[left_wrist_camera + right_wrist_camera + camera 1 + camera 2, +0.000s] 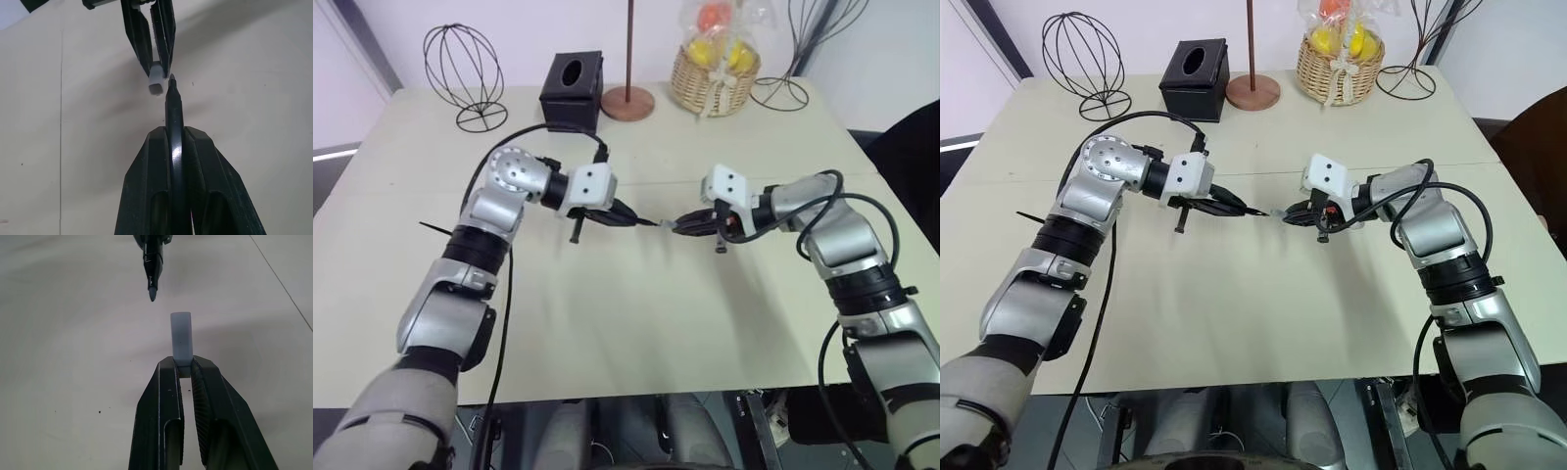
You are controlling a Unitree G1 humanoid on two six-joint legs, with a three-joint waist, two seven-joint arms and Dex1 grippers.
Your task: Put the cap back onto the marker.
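The right hand (185, 369) has its two black fingers (161, 416) closed on the cap (181, 342). They pinch it at its lower end, and the rest of the pale grey cylinder stands out past the fingertips. Facing it is the marker (152, 264), with its dark pointed tip turned toward the cap. The tip is near the cap's open end but apart from it, and a little to one side of it. Behind both lies the pale bench (68, 342).
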